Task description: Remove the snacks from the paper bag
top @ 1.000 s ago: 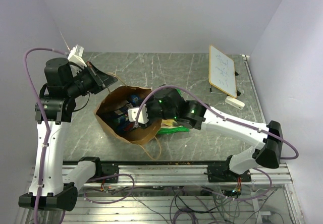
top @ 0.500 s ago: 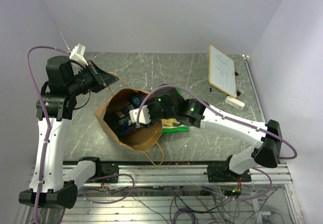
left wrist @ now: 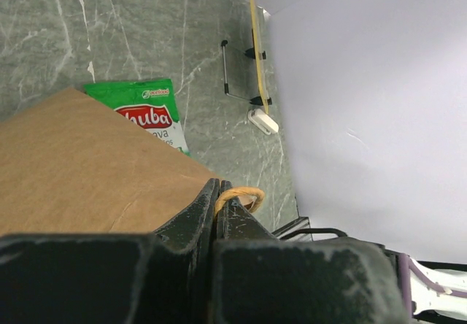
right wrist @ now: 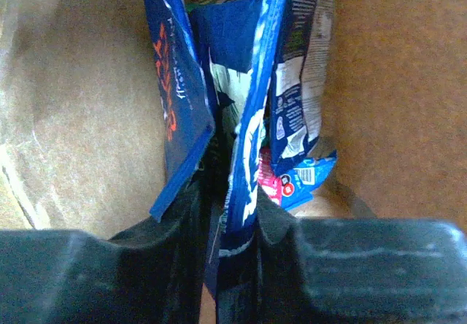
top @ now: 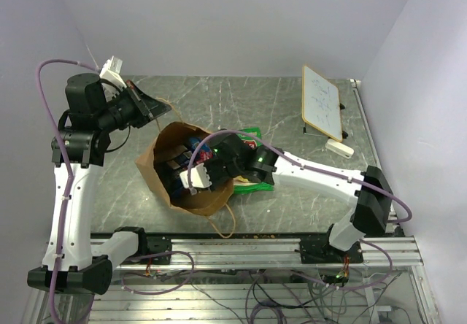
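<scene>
We are finding the right gripper inside the paper bag, jaws narrowly straddling a blue chip packet standing edge-on toward twelve o'clock; clamping unconfirmed. Left gripper is pinching the bag's handle.

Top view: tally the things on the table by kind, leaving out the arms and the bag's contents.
Paper bag: 1
Green packet outside it: 1
White board: 1
White block: 1
Total: 4
</scene>
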You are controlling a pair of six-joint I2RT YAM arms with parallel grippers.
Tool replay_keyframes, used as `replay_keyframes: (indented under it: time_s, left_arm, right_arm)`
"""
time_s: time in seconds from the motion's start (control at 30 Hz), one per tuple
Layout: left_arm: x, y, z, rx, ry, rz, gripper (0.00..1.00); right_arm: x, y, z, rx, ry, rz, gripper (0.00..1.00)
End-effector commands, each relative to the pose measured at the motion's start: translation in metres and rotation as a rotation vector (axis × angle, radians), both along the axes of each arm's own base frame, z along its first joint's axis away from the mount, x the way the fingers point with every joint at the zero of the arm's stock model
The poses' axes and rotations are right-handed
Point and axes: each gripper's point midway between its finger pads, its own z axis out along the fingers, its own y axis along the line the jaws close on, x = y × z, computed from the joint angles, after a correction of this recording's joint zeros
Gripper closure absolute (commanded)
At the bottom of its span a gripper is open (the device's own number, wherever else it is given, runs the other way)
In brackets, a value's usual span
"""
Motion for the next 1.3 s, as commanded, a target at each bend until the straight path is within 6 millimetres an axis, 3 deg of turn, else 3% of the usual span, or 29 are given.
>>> replay_keyframes:
  time_s: [0.0, 0.13, 0.4, 0.8, 1.07, 1.27]
  left_arm:
    - [0.0, 0.002, 0.012, -0.02, -0.032, 0.023, 0.93]
    - [0.002, 0.006, 0.007, -0.002, -0.016, 0.046, 0.93]
    - [0.012, 0.009, 0.016, -0.016, -0.036, 0.078, 0.93]
    - [0.014, 0.02, 0.0, 0.028, 0.042, 0.146, 0.93]
    - [0.021, 0.028, -0.016, 0.064, 0.106, 0.183, 0.93]
    - [0.024, 0.028, -0.018, 0.069, 0.113, 0.185, 0.93]
  right_arm:
    - [0.0, 0.008, 0.005, -0.001, -0.004, 0.025, 0.83]
    - [0.001, 0.013, 0.03, 0.062, -0.02, 0.028, 1.0]
    - [0.009, 0.016, 0.095, 0.237, -0.047, -0.044, 1.0]
    - [0.012, -0.002, 0.216, 0.511, -0.117, -0.125, 1.0]
    - [0.022, -0.043, 0.298, 0.71, -0.232, -0.259, 1.0]
    - [0.065, -0.092, 0.339, 0.785, -0.353, -0.492, 1.0]
